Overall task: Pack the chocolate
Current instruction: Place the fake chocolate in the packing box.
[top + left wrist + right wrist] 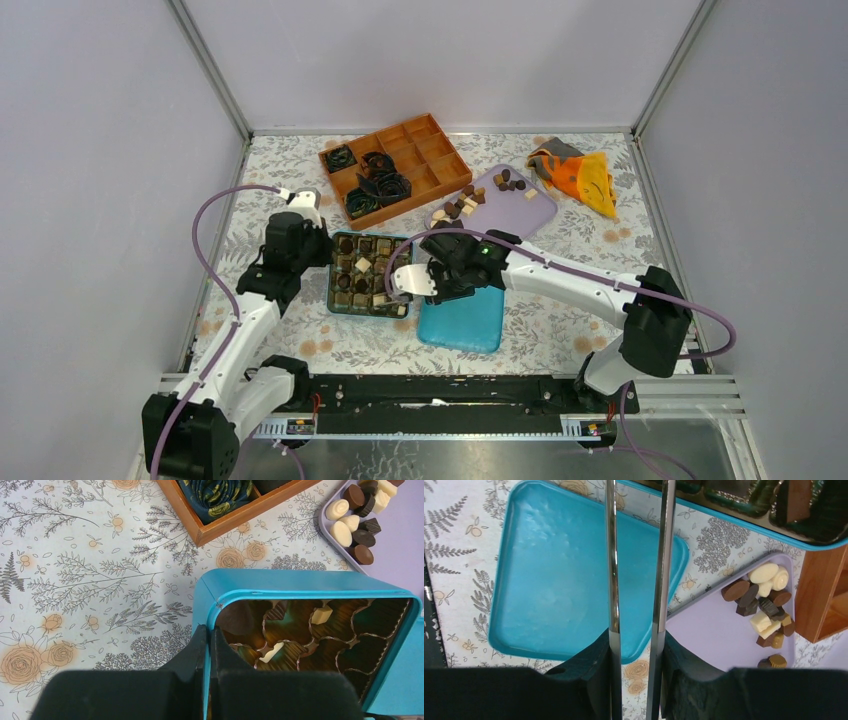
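Inside the teal tin [300, 585] sit chocolates [321, 615]; left fingers [207, 645] pinch its wall, right fingers [611, 580] hold metal tongs

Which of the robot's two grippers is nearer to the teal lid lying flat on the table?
The right. The right gripper hovers at the teal lid's upper left corner, while the left gripper is clamped on the far left wall of the teal box.

The overhead camera looked down across the whole surface [300, 345]; both wrist cameras hung close, sharing the teal box [300, 585] and lilac tray [719, 635]
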Controlling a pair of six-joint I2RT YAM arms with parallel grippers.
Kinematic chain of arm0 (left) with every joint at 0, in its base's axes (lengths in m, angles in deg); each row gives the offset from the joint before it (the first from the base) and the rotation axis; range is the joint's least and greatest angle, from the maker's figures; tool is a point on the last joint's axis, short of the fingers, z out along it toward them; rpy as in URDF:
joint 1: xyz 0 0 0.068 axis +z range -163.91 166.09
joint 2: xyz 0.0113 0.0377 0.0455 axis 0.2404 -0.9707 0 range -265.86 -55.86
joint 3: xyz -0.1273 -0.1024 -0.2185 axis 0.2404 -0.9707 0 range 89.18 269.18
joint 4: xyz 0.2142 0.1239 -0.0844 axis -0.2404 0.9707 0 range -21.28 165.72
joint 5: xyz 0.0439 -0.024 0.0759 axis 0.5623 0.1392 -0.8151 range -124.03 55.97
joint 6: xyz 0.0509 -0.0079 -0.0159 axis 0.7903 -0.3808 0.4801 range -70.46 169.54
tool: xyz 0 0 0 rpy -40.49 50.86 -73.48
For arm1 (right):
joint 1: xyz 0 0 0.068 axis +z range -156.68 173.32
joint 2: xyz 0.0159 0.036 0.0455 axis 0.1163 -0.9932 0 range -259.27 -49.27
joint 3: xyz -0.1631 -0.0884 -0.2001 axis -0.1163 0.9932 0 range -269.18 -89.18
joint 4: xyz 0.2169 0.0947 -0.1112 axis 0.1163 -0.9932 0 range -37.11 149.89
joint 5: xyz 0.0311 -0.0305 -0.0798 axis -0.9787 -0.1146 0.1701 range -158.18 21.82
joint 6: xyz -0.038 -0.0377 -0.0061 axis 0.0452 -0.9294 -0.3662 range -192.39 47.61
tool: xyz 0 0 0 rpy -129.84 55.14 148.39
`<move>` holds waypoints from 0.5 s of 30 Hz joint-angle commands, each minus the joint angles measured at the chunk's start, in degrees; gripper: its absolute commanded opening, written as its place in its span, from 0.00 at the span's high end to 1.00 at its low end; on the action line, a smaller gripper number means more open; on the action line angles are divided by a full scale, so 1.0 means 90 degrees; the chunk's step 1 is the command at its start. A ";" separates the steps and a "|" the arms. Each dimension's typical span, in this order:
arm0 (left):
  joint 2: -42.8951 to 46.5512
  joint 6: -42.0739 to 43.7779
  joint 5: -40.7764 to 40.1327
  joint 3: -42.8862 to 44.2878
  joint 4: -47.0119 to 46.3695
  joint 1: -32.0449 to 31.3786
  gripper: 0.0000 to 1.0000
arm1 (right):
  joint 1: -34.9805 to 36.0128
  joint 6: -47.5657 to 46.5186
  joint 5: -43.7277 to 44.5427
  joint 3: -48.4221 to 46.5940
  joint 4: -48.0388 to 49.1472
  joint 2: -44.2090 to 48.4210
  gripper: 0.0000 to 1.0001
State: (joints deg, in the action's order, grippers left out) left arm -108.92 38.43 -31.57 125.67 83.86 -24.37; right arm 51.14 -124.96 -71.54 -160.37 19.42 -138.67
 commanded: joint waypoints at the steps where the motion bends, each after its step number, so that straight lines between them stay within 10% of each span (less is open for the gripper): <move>1: 0.0035 -0.0103 0.0040 0.0147 -0.0655 -0.0020 1.00 | 0.0097 0.0223 0.0343 -0.0385 0.0235 -0.0043 0.83; 15: -0.0067 -0.0113 0.0081 0.0184 -0.0575 -0.0014 1.00 | 0.0196 0.0338 0.0343 -0.0439 0.0193 -0.0136 0.54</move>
State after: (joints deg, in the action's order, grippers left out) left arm -109.97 38.41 -31.55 125.67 83.92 -24.37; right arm 52.32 -123.04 -69.22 -160.72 19.99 -140.20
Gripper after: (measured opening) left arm 0.022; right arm 0.437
